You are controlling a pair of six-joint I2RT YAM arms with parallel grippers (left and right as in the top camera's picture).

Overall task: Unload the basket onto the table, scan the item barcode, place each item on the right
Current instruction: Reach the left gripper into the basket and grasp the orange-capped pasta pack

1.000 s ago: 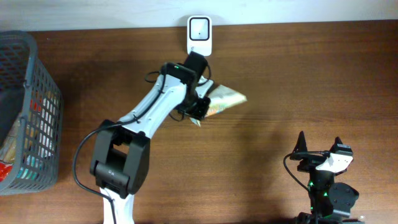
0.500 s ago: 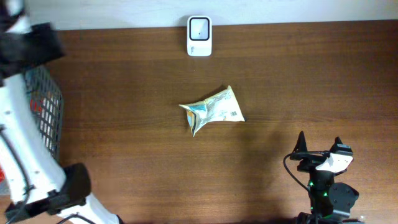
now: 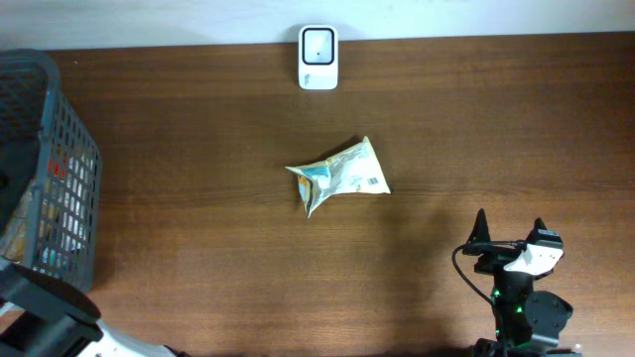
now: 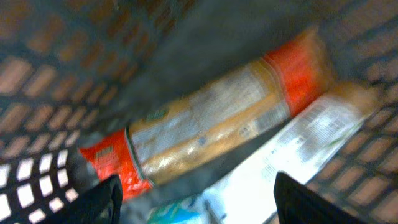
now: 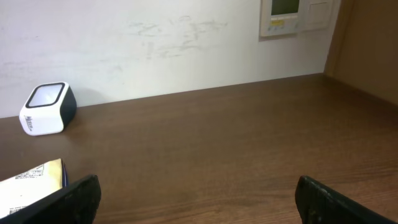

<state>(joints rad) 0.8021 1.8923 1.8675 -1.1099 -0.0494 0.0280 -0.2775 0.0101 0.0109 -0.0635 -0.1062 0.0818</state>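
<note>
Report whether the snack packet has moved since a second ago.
Yes. The snack packet has settled slightly farther from the scanner, toward the robot's side.

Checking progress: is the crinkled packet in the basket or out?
Out: the packet lies on the table, well clear of the basket.

A crumpled packet (image 3: 339, 177), pale with blue and yellow print, is being shown lying flat near the middle of the table (image 3: 198, 198), with its wider end turned to the right and its pinched end to the left. A white scanner (image 3: 317, 45) with a dark-rimmed window is being shown standing at the table's far edge, well apart from the packet.
</note>
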